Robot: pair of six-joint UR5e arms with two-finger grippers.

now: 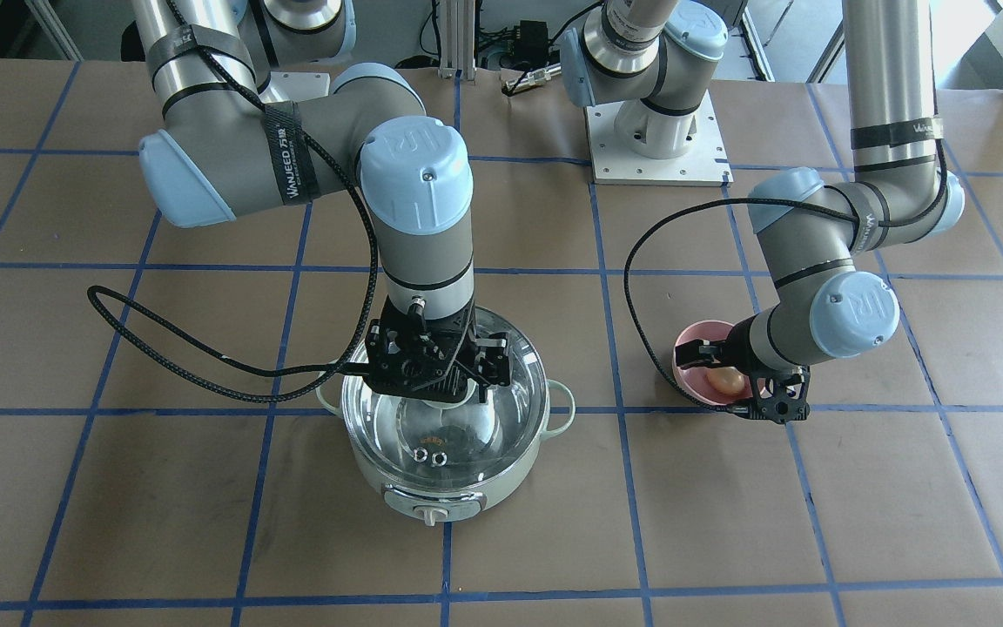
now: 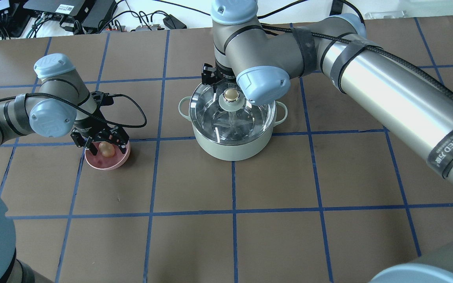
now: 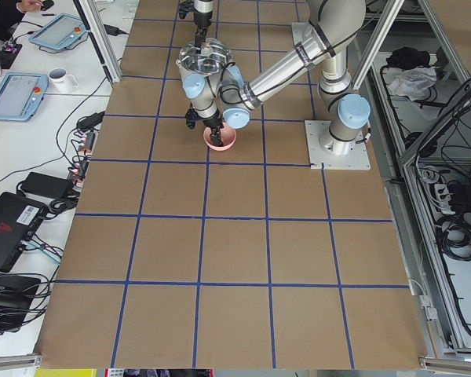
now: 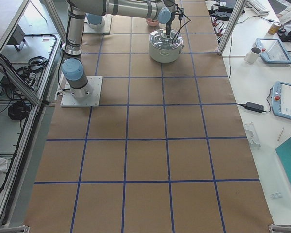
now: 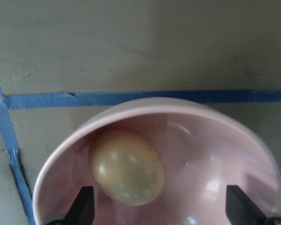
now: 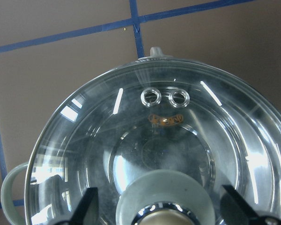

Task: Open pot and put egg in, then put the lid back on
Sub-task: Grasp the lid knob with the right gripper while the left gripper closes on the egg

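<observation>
The mint-green pot point(image 2: 230, 147) stands mid-table with its glass lid point(image 2: 246, 120) on it. The lid's beige knob point(image 2: 231, 94) shows in the overhead view. My right gripper point(image 6: 161, 206) is open, its fingers on either side of the knob point(image 6: 164, 218), just above the lid point(image 6: 168, 140). The tan egg point(image 5: 126, 166) lies in a small pink bowl point(image 5: 215, 154). My left gripper point(image 5: 159, 211) is open, its fingertips down at the bowl, one on each side of the egg point(image 2: 106, 149). The egg lies nearer one fingertip.
The pink bowl point(image 2: 104, 163) sits on a blue tape line, about one grid square from the pot point(image 1: 449, 488). The left arm's black cable point(image 1: 641, 287) loops above the table between bowl and pot. The right arm's cable point(image 1: 162, 340) loops beside the pot.
</observation>
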